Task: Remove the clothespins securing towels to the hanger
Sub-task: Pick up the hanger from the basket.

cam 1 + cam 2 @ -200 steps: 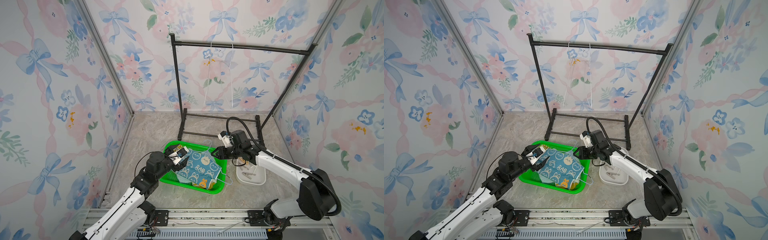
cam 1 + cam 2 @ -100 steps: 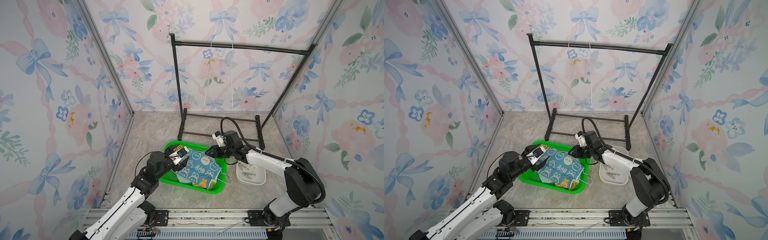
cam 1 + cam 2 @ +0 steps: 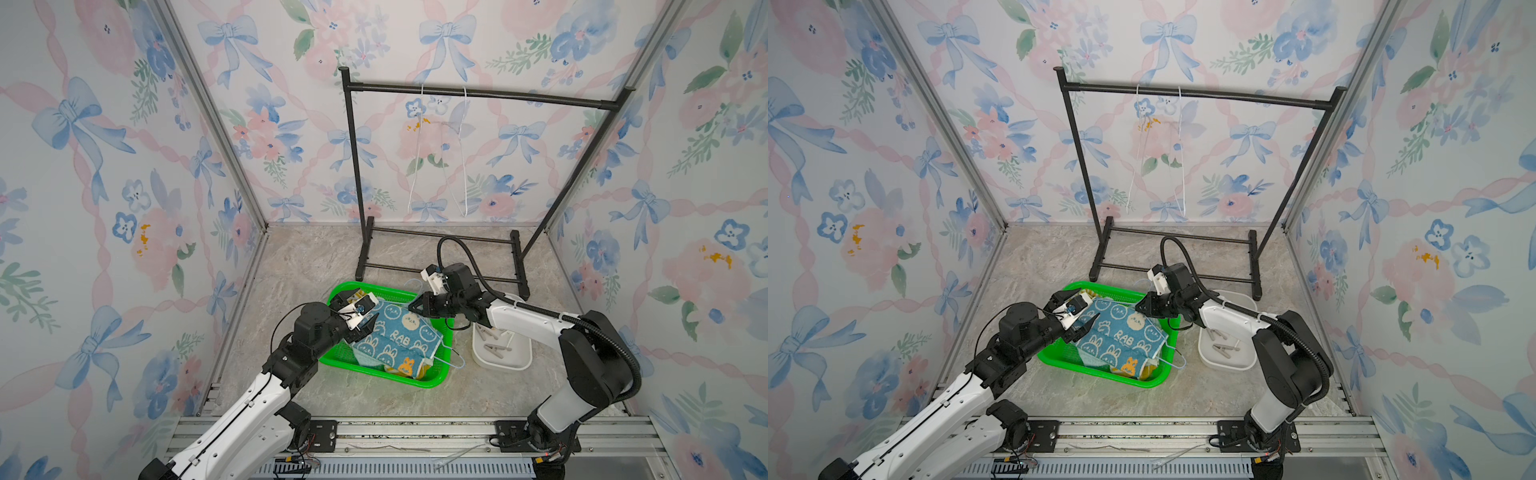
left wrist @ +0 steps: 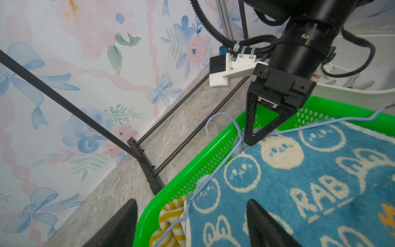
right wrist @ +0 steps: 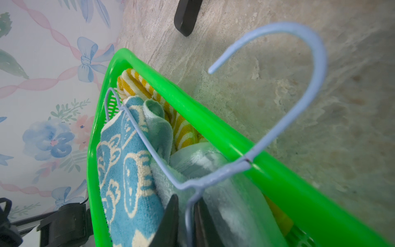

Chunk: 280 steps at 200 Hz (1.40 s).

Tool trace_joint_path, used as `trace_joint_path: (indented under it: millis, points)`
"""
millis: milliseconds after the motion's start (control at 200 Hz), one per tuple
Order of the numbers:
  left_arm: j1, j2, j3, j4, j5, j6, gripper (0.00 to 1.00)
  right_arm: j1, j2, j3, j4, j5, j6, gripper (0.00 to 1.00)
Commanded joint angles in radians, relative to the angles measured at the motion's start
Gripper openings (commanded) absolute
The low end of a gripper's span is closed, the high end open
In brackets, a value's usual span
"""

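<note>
Clothespins (image 3: 496, 348) in white tray (image 3: 505, 366), towels (image 3: 399, 336) heaped in green basket (image 3: 434, 380), right jaws pinching blue hanger (image 5: 213, 175), left jaws wide.

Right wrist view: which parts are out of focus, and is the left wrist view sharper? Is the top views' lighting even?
Right wrist view: the hook of the light blue wire hanger and the rim of the green plastic basket are soft, the blue bunny-print towel sharper; left wrist view: that towel crisp, the left pincer blurred; both top views: even light, faint shadows, no glare.
</note>
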Motion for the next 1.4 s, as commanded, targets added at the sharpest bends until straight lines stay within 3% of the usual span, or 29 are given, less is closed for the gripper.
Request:
trace_joint_path:
  millis: [0, 160, 515, 700, 935, 1095, 1200, 1395]
  points:
    - [0.001, -0.003, 0.006, -0.017, 0.009, 0.002, 0.80, 0.010, -0.005, -0.006, 0.015, -0.016, -0.006, 0.07]
    - [0.004, -0.019, 0.004, -0.013, 0.008, 0.002, 0.80, 0.010, -0.056, -0.013, -0.004, -0.006, -0.025, 0.00]
    - [0.013, -0.039, 0.009, -0.015, 0.125, 0.017, 0.73, 0.038, -0.222, -0.011, -0.071, 0.070, -0.099, 0.00]
    - [0.012, -0.048, 0.007, 0.030, 0.156, -0.071, 0.72, 0.054, -0.324, 0.008, -0.122, 0.133, -0.129, 0.00]
    - [0.012, -0.097, 0.001, 0.160, 0.054, -0.465, 0.72, 0.071, -0.433, 0.037, -0.148, 0.243, -0.145, 0.00]
    - [0.013, -0.078, 0.077, 0.044, -0.049, -0.818, 0.69, 0.078, -0.492, 0.043, -0.117, 0.306, -0.135, 0.00]
    - [0.013, -0.049, 0.109, -0.027, -0.038, -1.016, 0.65, 0.085, -0.523, 0.034, -0.090, 0.351, -0.129, 0.00]
    - [0.013, -0.001, 0.058, 0.026, 0.056, -1.381, 0.61, 0.086, -0.543, 0.016, -0.085, 0.369, -0.129, 0.00]
